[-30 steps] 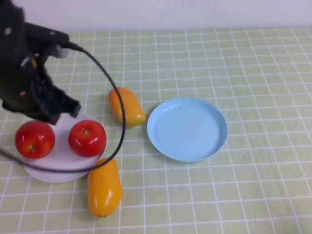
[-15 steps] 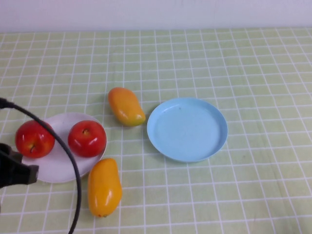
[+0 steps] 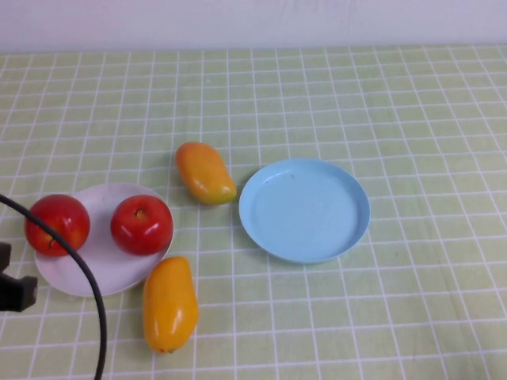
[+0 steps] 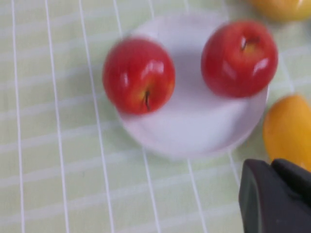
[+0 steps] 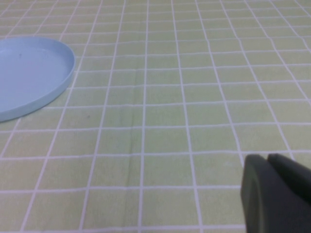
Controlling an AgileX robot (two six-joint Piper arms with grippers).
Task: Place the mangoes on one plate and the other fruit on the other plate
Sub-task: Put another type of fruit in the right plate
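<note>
Two red apples [image 3: 57, 224] [image 3: 142, 224] sit side by side on the white plate [image 3: 103, 265] at the left. One mango [image 3: 204, 172] lies on the cloth between the two plates. The second mango [image 3: 169, 303] lies at the white plate's near rim. The light blue plate [image 3: 305, 210] is bare. My left gripper [image 4: 271, 164] is shut and holds nothing, hovering near the white plate [image 4: 194, 128], with both apples [image 4: 138, 76] [image 4: 239, 58] and a mango [image 4: 289, 128] below it. My right gripper [image 5: 268, 158] is shut over bare cloth, to the right of the blue plate [image 5: 29, 73].
A green checked cloth [image 3: 396, 103] covers the table, and a pale wall runs along its far edge. Part of the left arm and its black cable [image 3: 79, 277] show at the near left corner, crossing the white plate's rim.
The left arm has drawn back from above the white plate toward the near left corner and is mostly out of the high view. The fruit and plates have not moved.
</note>
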